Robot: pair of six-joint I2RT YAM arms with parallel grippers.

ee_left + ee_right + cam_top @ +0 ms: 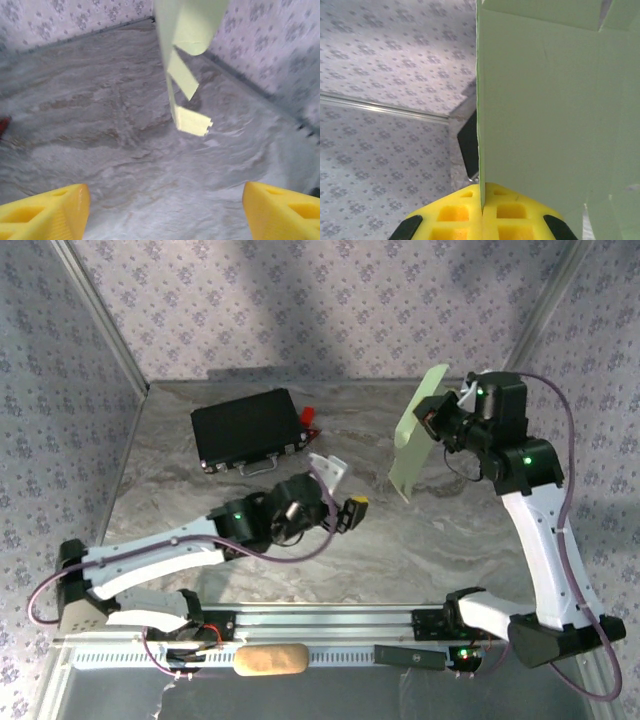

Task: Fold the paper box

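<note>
Currently you're clamping the paper box [418, 435] above the desk [450, 540] in the right pincer [482, 210], left pincer [162, 205] gaping wide, empty.

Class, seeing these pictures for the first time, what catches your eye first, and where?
The pale green paper box stands out, held up in the air at the far right and pinched at its edge by the right gripper. Nearer the middle, the left gripper gapes open above the marbled table, and a black case lies toward the far left.
</note>
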